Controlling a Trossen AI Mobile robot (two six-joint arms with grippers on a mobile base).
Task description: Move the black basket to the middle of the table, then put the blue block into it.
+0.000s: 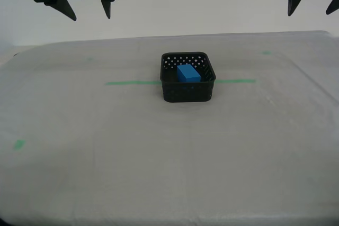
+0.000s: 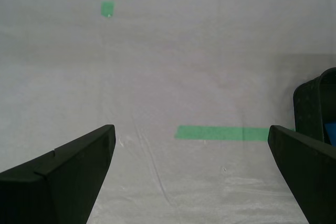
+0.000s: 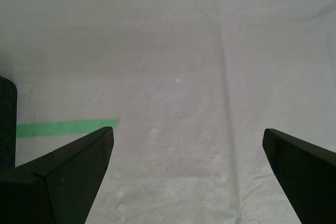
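Note:
The black basket (image 1: 187,92) stands on the table (image 1: 159,173), on the green tape line near the middle. The blue block (image 1: 188,73) lies inside it. Both grippers hang high above the table with nothing between their fingers. My second gripper (image 1: 90,17) is open at the exterior view's upper left. Its wrist view (image 2: 191,129) shows the basket's edge (image 2: 312,108) and a sliver of the blue block (image 2: 331,129). My first gripper (image 1: 311,13) is open at the exterior view's upper right. Its wrist view (image 3: 188,129) shows only a corner of the basket (image 3: 6,124).
A green tape line (image 1: 132,82) crosses the table under the basket. Small green tape marks sit at the exterior view's near left (image 1: 19,144), far left (image 1: 89,58) and far right (image 1: 266,52). A pale wall stands behind the table's far edge.

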